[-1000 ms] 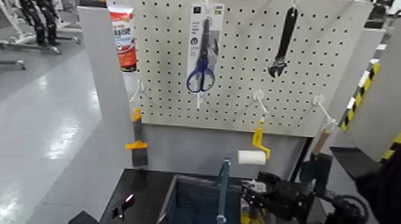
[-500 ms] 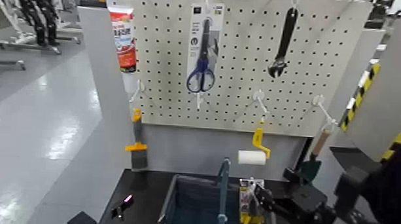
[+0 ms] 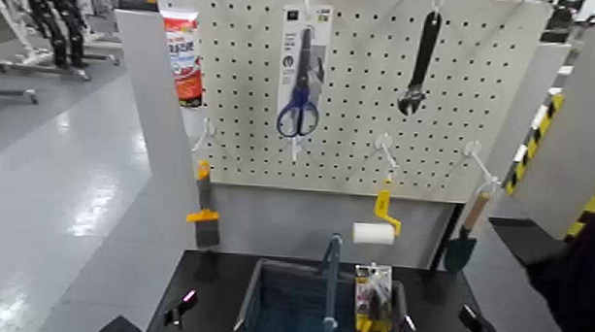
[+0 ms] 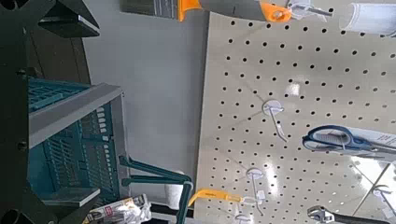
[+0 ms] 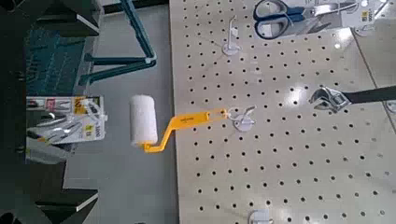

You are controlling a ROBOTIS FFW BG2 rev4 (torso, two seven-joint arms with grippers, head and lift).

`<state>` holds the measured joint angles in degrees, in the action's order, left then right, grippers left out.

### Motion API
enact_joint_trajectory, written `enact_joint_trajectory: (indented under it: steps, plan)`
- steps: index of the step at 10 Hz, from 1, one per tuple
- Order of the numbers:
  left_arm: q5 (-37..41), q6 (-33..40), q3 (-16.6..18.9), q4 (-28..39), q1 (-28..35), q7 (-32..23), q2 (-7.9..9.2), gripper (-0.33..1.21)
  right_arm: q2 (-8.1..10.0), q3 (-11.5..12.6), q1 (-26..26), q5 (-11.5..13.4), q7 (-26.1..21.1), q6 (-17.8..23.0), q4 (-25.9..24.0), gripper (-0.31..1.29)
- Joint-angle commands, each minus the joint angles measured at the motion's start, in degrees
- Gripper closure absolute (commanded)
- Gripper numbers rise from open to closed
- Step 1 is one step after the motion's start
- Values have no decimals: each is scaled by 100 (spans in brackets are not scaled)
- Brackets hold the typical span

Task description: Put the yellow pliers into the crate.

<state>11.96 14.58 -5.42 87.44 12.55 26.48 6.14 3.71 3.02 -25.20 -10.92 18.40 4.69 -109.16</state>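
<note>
This looks like a lab or workshop made up with a small shop-style hardware display. A perforated board (image 3: pixel 350 166) carries hooks with tools on them: blue-handled scissors (image 3: pixel 299 100) on a printed retail card, an adjustable wrench (image 3: pixel 420 63), and a paint roller (image 3: pixel 374 232) near the board's lower edge. Beyond the board's left edge, metal frames on wheeled bases (image 3: pixel 49 63) stand on a glossy grey floor (image 3: pixel 77 176); past its right edge runs yellow-and-black hazard tape (image 3: pixel 536 142).
</note>
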Motion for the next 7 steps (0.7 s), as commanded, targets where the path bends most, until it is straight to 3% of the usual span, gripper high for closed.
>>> enact_joint_trajectory:
  steps: [1, 3, 7]
  plan:
    - [9, 1, 41, 28, 54, -3, -34, 10, -20, -144, -425, 187, -390, 674, 308, 9]
    - [0, 1, 68, 46, 72, 6, -43, 10, -20, -258, -592, 196, -592, 1061, 475, 11]
    - [-9, 10, 94, 54, 107, 6, -78, 10, 7, -311, -688, 310, -794, 981, 378, 11]
